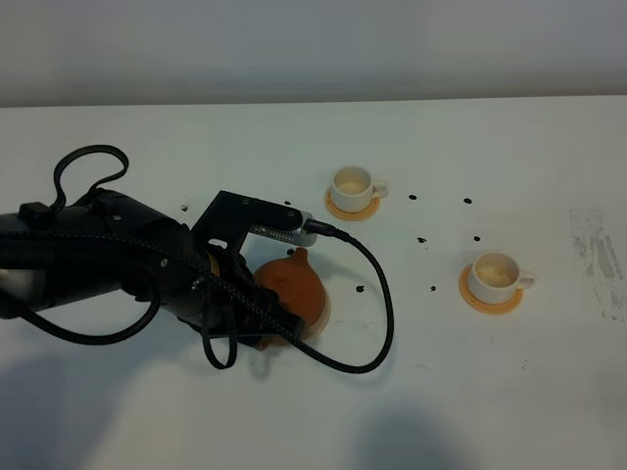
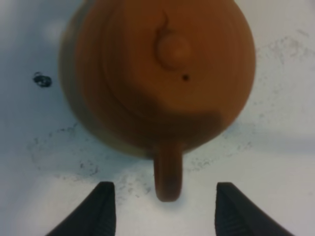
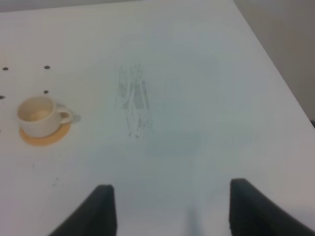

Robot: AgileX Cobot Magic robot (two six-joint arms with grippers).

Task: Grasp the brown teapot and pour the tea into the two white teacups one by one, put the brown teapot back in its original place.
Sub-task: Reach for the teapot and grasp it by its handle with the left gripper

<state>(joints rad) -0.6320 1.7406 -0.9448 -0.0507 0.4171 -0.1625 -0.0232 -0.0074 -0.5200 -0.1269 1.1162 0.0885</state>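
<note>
Two open left fingers (image 2: 101, 211) flank the brown teapot (image 2: 157, 73) handle, hidden overhead; right fingers (image 3: 101, 211) open

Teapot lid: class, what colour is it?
The lid is reddish-brown; the left wrist view shows it best.

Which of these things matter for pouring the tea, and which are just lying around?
Job: brown teapot, far white teacup, right white teacup, both orange coasters.
Just lying about: black specks, grey scuff marks.
</note>
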